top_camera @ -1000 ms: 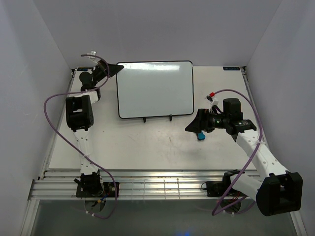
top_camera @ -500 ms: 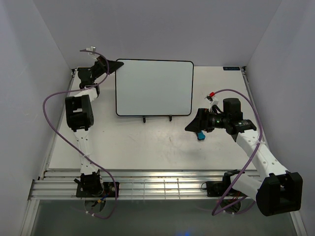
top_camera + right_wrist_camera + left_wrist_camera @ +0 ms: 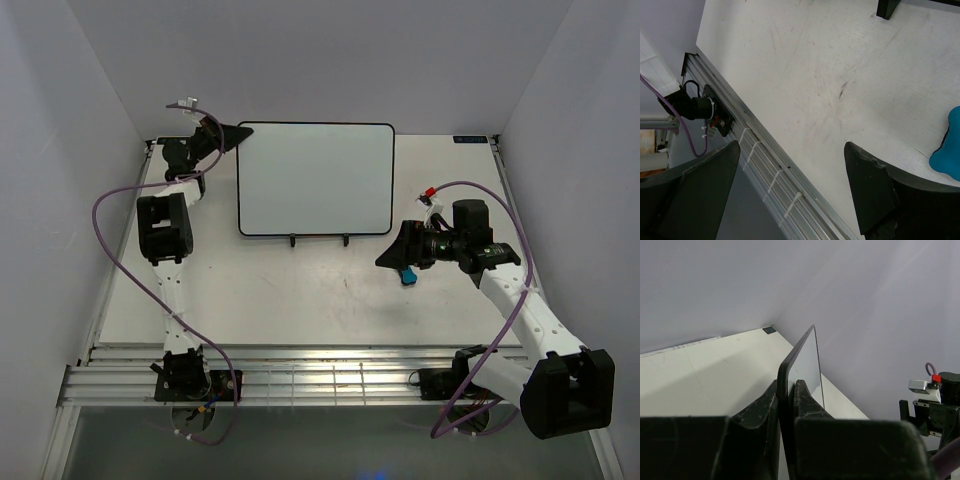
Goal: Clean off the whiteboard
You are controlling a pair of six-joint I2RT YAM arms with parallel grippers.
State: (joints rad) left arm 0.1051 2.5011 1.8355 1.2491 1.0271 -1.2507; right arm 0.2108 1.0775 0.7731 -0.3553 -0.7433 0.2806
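Note:
The whiteboard stands upright at the back middle of the table on two solid black feet; its face shows no marks. My left gripper is shut on the board's upper left corner. In the left wrist view the board's black rim runs edge-on between the two fingers. My right gripper is open and empty, low over the table to the right of the board. The blue eraser lies on the table just beside it and shows at the right edge of the right wrist view.
Grey walls close in the table on the left, back and right. An aluminium rail runs along the near edge between the arm bases. Purple cables loop off both arms.
The whiteboard shifted only slightly and is still upright on its feet, held by my left gripper at its corner. The right arm has not moved.

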